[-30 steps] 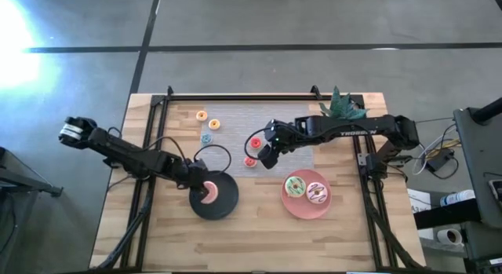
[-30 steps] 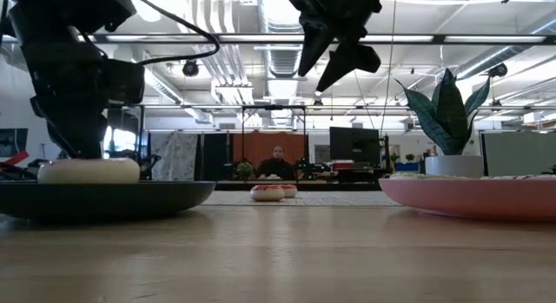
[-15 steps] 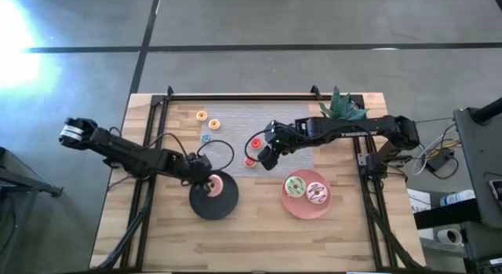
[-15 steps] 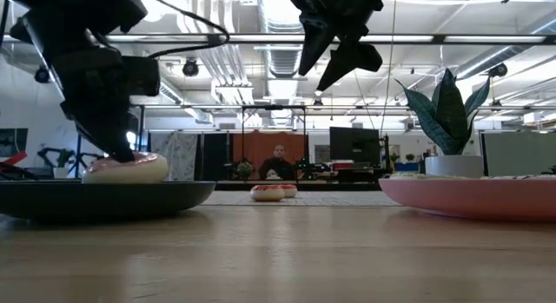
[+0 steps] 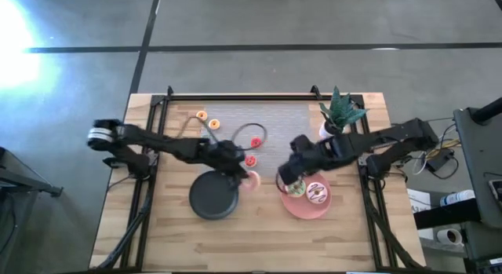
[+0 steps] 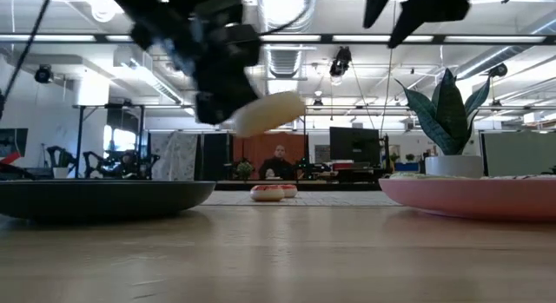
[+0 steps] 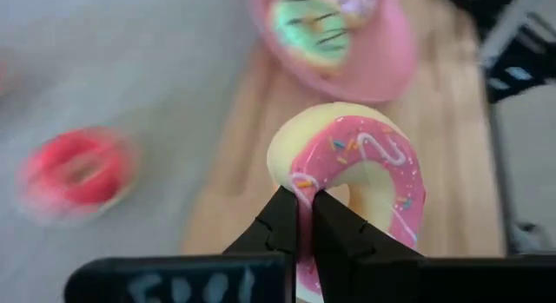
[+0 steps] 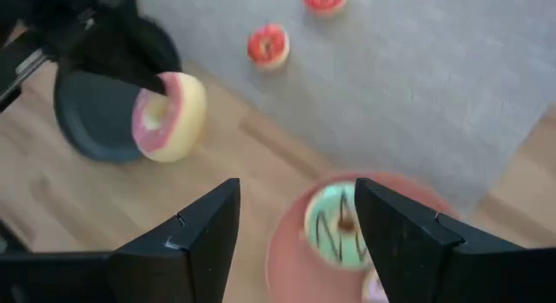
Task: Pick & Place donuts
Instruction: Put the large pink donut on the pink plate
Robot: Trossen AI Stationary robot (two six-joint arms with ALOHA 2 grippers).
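A pink-frosted donut (image 7: 360, 168) hangs in the air between the black plate (image 5: 212, 199) and the pink plate (image 5: 310, 207), with my left gripper (image 5: 245, 177) shut on it. The low view shows that donut (image 6: 266, 112) well above the table. A green donut (image 5: 296, 188) and a white one (image 5: 318, 194) lie flat on the pink plate. My right gripper (image 5: 287, 178) stands open over the pink plate's left rim, holding nothing. Tiny red donuts (image 5: 250, 159), (image 5: 255, 142) and orange and yellow ones (image 5: 201, 115), (image 5: 213, 125) lie on the grey mat. My left gripper pinches the pink donut's ring (image 7: 304, 192) between its two fingers at the side nearest the wrist. The fingers slant downward, coming from the table's left. The donut is lifted clear of plate and table and is tilted, its frosted face toward the wrist camera.
A grey mat (image 5: 274, 121) covers the table's far middle. A small potted plant (image 5: 341, 109) stands at the far right. A black frame runs along the table's far and side edges. Bare wood lies along the near edge.
My left gripper has shut on the pink donut on the black plate, lifted it clear and carried it toward the table's right, toward the pink plate. My right gripper, still open, has moved toward the near edge, from over the mat to over the pink plate's left rim.
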